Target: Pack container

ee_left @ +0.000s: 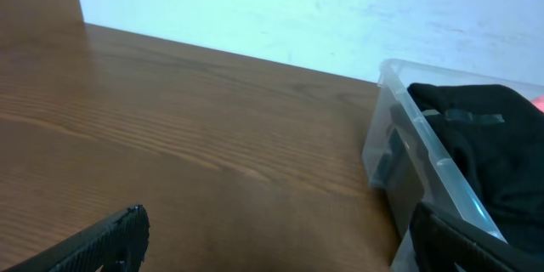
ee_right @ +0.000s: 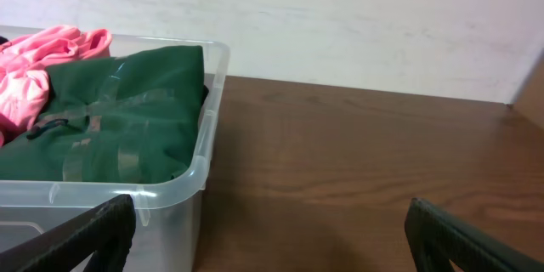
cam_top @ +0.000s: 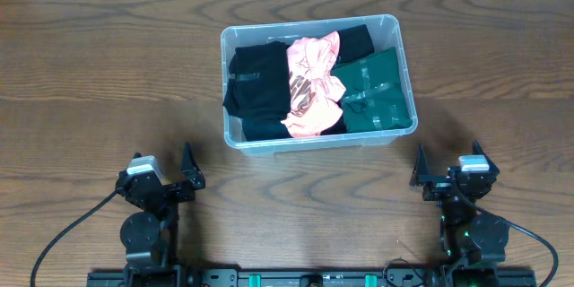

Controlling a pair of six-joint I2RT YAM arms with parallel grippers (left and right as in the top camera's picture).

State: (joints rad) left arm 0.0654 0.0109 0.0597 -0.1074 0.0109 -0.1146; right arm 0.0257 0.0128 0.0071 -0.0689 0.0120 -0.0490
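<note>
Left gripper: at the near table edge, left of centre. Its fingers are spread wide with nothing between them. The left wrist view shows one dark finger at the lower left and the other at the lower right, with bare wood between.
Right gripper: mirrored position at the near right. Its fingers are also wide apart and empty, one at each lower corner of the right wrist view.
Cables: black, curving out from each arm base. They appear in the overhead view only.
Table: dark wood grain. A bare strip separates both grippers from the bin.
Container: clear bin standing at table centre, beyond and between the grippers and touched by neither. It sits slightly askew to the table edge.
Black garment: fills the bin's left part. The left wrist view shows it bulging above the rim and showing dark through the clear wall.
Pink garment: crumpled in the middle, touching both neighbours. The left wrist view catches only its edge.
Green garment: folded in the right part. In the right wrist view it lies about level with the rim and hides the black one.
Wall: pale, behind the far table edge. It appears in all the views.
</note>
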